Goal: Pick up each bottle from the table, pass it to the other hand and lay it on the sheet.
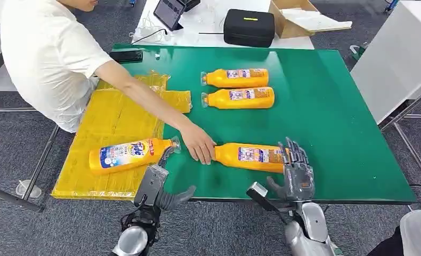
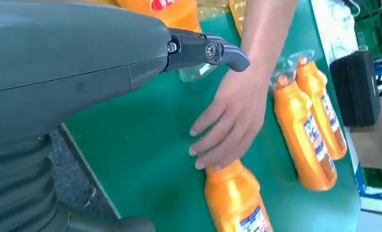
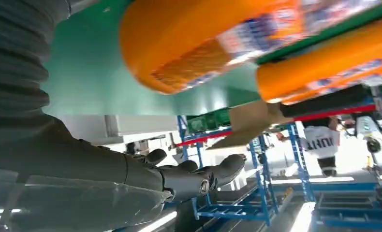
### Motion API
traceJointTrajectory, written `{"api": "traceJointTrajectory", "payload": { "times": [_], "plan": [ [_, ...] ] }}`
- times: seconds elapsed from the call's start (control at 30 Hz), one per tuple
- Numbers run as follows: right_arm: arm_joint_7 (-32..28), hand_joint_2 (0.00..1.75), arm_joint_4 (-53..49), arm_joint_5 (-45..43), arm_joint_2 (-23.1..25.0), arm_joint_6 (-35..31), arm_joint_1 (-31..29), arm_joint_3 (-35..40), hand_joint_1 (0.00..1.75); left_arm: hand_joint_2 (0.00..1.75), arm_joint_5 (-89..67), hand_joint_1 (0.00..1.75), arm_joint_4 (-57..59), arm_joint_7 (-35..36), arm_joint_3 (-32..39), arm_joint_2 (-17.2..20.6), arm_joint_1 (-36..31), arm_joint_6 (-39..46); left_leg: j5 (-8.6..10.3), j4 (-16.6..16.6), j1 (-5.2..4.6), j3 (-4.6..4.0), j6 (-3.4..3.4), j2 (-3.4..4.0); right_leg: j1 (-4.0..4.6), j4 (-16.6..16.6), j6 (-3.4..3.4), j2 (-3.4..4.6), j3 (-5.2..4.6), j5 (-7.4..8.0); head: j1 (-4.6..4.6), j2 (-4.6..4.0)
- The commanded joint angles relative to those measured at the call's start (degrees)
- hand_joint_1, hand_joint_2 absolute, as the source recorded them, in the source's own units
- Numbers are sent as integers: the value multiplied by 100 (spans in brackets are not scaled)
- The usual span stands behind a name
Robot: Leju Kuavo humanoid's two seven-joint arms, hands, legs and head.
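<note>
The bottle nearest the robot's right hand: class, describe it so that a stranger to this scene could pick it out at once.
Start at the green table and go to its near edge. There an orange bottle lies on its side, off the yellow sheet. Alone among the bottles, it has a person's hand at its neck and the robot's right hand at its base.

Your near bottle (image 1: 249,157) has its neck covered by a person's hand (image 1: 198,142) and its base end partly screened by the right hand (image 1: 297,170) (its label print is too small to read). The person (image 1: 48,50) is cut off by the head view's top edge. In your right wrist view the bottles' labels blur beyond reading.
</note>
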Motion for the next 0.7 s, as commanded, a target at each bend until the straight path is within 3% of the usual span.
{"api": "traceJointTrajectory", "payload": {
  "times": [0.03,0.1,0.13,0.2,0.33,0.6,0.7],
  "plan": [
    [130,175,884,-39,-363,4,-298,362,0,175,-5,0,32,39,-249,114,-63,35,-9,-5,-3,28,4,16,0,-5,-7,7,24,-5,-2,0],
    [459,175,1196,-311,-626,120,-390,890,0,175,-41,0,-15,77,-247,118,-48,153,-20,-5,-5,54,7,21,0,-4,-13,4,47,-16,-2,0],
    [598,175,1256,-330,-759,161,-398,1135,0,175,-47,0,-61,81,-245,127,-40,172,-7,-5,-2,27,5,12,1,-7,-6,2,24,-5,0,0],
    [695,175,1321,-364,-807,221,-425,1235,0,175,-58,0,-103,81,-252,133,-30,177,-18,-3,-2,48,9,24,3,-8,-9,9,45,-12,-2,0],
    [1259,175,1610,-78,-1041,96,-751,1601,0,175,-67,0,-133,90,-278,113,-63,180,-5,-2,-2,12,4,17,-2,-3,-4,9,11,-1,-2,0],
    [1195,175,2411,-368,-1007,230,-1439,1619,0,175,-32,0,42,43,-382,54,-223,160,-11,-2,-10,45,8,28,-4,1,-13,6,37,-9,-2,0],
    [1174,175,2628,-430,-971,241,-1569,1592,0,175,-12,0,78,28,-399,22,-268,165,2,-3,-4,16,6,24,-1,-3,-4,5,12,3,-2,0]
  ]
}}
